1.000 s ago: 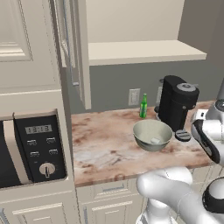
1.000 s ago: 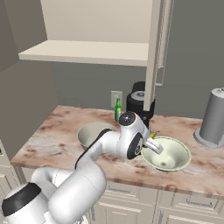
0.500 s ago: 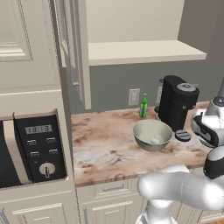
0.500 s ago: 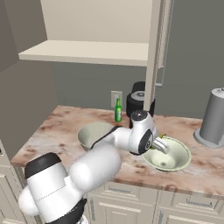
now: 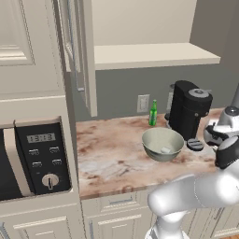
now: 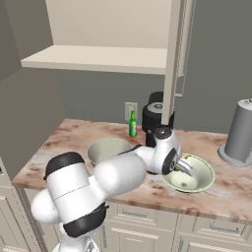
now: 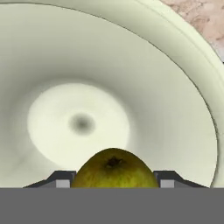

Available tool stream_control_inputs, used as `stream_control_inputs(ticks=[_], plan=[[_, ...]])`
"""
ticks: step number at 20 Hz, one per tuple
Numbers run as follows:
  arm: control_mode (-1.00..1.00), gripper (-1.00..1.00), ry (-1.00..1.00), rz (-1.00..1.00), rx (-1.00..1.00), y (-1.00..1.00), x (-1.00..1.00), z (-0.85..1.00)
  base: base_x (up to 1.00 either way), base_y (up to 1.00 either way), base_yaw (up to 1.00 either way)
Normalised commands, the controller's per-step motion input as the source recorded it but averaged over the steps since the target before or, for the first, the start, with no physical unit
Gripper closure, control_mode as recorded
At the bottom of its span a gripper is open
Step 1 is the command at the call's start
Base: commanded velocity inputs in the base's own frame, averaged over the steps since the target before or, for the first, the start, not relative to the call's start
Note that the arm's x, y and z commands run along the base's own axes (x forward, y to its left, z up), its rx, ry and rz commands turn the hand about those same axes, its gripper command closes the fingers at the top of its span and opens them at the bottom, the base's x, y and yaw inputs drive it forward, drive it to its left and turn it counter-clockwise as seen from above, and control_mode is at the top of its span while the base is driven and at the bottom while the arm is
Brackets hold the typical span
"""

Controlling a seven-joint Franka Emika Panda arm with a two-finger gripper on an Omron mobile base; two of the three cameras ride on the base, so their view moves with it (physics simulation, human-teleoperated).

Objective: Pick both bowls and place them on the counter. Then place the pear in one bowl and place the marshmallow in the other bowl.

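Pear: small yellow-green pear [image 7: 114, 169] with a dark stem dimple, sitting at the lower middle of the hand view, flanked on both sides by the dark fingers [image 7: 114, 183] – they stand partly apart, closed on the fruit.
Key relation: the pear hangs directly over the pale floor of the shallow bowl [image 7: 183, 87]; the bowl's centre lies just above the fruit in the hand view, so a release should, I judge, drop it close to the middle.
Shallow bowl: wide, glossy, cream-green inside; in the right base view the shallow bowl [image 6: 203, 173] sits right of centre on the worktop [image 6: 231, 194], with the arm's wrist bent down into it.
Deep bowl: grey-green ceramic, smooth and rounded; the deep bowl [image 5: 156, 140] stands at centre right of the left base view, well apart from the shallow one.
Marshmallow: a small white marshmallow [image 5: 165, 150] already rests inside the deep bowl.
Worktop: pinkish-brown marbled stone with white veining – both bowls stand on it.
Nearby: green bottle [image 5: 153, 113] and black coffee machine [image 5: 188, 108] behind the deep bowl.
Stage: last placement, by my reading; only the letting-go remains.
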Motion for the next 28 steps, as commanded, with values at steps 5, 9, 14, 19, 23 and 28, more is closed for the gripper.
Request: stream_control_inputs(ticks=[5, 9, 14, 19, 23, 28], plan=[[-1.0, 1.0, 0.05, 0.0, 0.01, -0.33, 0.14, -0.23, 0.0, 0.0, 0.0], [-1.0, 1.0, 0.05, 0.0, 0.03, -0.33, 0.03, -0.16, 0.0, 0.0, 0.0], [-1.0, 1.0, 0.07, 0.0, 0.04, -0.11, 0.0, -0.14, 0.0, 0.0, 0.0], [-1.0, -1.0, 0.03, 0.0, 0.03, -0.05, -0.06, -0.09, 0.0, 0.0, 0.0], [-1.0, -1.0, 0.0, 0.0, 0.07, -0.11, -0.24, 0.0, 0.0, 0.0, 0.0], [-1.0, -1.0, 0.0, 0.0, 0.02, 0.03, -0.28, 0.0, 0.0, 0.0, 0.0]])
